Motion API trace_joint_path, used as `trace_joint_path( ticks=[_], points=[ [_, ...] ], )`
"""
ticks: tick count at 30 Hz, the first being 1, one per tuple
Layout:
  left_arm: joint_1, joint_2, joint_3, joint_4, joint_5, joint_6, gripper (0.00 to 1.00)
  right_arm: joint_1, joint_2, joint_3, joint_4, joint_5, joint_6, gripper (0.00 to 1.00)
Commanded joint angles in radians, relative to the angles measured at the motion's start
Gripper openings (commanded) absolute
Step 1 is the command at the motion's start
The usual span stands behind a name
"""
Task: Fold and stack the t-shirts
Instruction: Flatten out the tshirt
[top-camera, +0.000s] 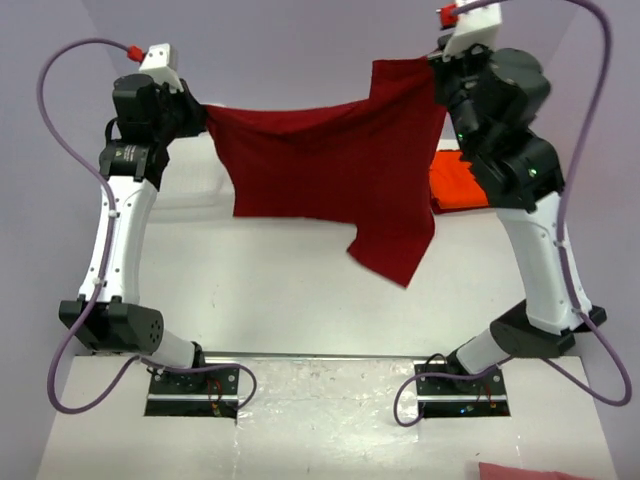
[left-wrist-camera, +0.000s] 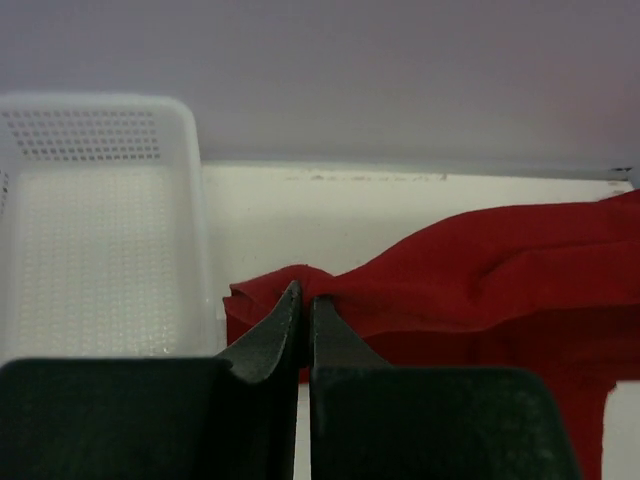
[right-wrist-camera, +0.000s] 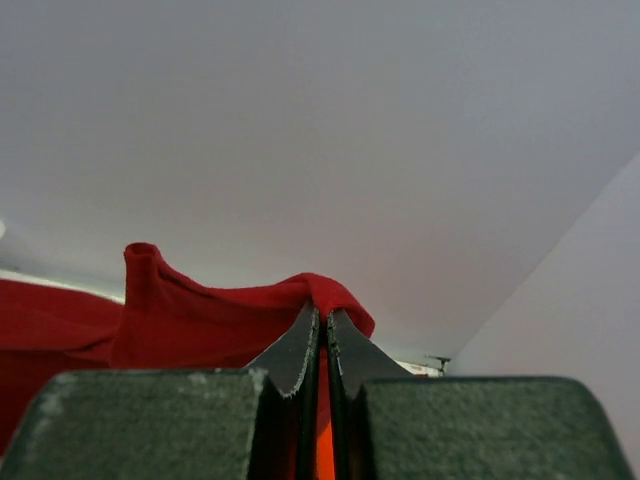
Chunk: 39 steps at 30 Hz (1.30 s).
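Observation:
The dark crimson red t-shirt (top-camera: 330, 170) hangs stretched in the air between both arms, a sleeve drooping toward the table at lower right. My left gripper (top-camera: 203, 115) is shut on its left corner, and the left wrist view shows cloth (left-wrist-camera: 470, 280) pinched at the fingertips (left-wrist-camera: 306, 300). My right gripper (top-camera: 437, 62) is shut on the shirt's upper right edge; in the right wrist view red fabric (right-wrist-camera: 200, 310) bunches over the closed tips (right-wrist-camera: 322, 315). The bright orange t-shirt (top-camera: 455, 180) lies on the table behind my right arm, partly hidden.
A white mesh basket (left-wrist-camera: 195, 200) stands at the table's far left, under the left gripper. The back wall runs close behind the shirt. A pinkish cloth corner (top-camera: 530, 470) shows at the bottom right edge of the top view.

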Motion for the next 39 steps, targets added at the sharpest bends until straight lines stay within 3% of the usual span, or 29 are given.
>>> trace_joint_path(
  ticks=[1, 8, 13, 14, 16, 17, 20, 23, 28, 31, 36, 37, 38, 39],
  points=[
    [0.008, -0.124, 0.088, 0.054, 0.044, 0.012, 0.00, 0.030, -0.144, 0.041, 0.040, 0.022, -0.016, 0.00],
    [0.008, -0.292, 0.141, -0.025, 0.099, 0.006, 0.00, 0.255, -0.323, -0.021, 0.074, 0.180, -0.118, 0.00],
    [0.008, -0.411, 0.201, -0.098, 0.134, -0.017, 0.00, 0.519, -0.383, -0.002, 0.050, 0.349, -0.173, 0.00],
    [0.008, -0.425, 0.216, -0.130, 0.139, -0.020, 0.00, 0.616, -0.392, -0.002, 0.083, 0.389, -0.226, 0.00],
    [0.008, -0.466, 0.258, -0.151, 0.150, -0.027, 0.00, 0.726, -0.404, -0.024, 0.181, 0.534, -0.330, 0.00],
    [0.008, -0.477, 0.272, -0.165, 0.163, -0.037, 0.00, 0.834, -0.409, -0.060, 0.338, 0.577, -0.478, 0.00],
    [0.008, -0.503, 0.334, -0.180, 0.200, -0.063, 0.00, 0.978, -0.398, -0.106, 0.742, 0.693, -0.826, 0.00],
    [0.008, -0.516, 0.345, -0.167, 0.217, -0.080, 0.00, 1.022, -0.346, -0.085, 0.833, 0.669, -0.876, 0.00],
    [0.008, -0.465, 0.200, -0.101, 0.200, -0.080, 0.00, 0.934, -0.346, -0.146, 0.806, 0.535, -0.767, 0.00],
    [0.008, -0.421, 0.071, -0.018, 0.155, -0.073, 0.00, 0.698, -0.335, -0.156, 0.534, 0.381, -0.477, 0.00],
    [0.008, -0.346, -0.033, 0.100, 0.021, -0.014, 0.00, 0.331, -0.275, -0.217, 0.534, 0.140, -0.319, 0.00],
    [0.008, -0.314, -0.040, 0.141, -0.022, 0.016, 0.00, 0.200, -0.245, -0.215, 0.495, 0.028, -0.231, 0.00],
    [0.008, -0.313, -0.040, 0.160, -0.045, 0.030, 0.00, 0.129, -0.225, -0.199, 0.467, 0.027, -0.167, 0.00],
    [0.008, -0.260, -0.023, 0.171, -0.063, 0.044, 0.00, 0.069, -0.199, -0.174, 0.421, -0.096, -0.111, 0.00]
  ],
)
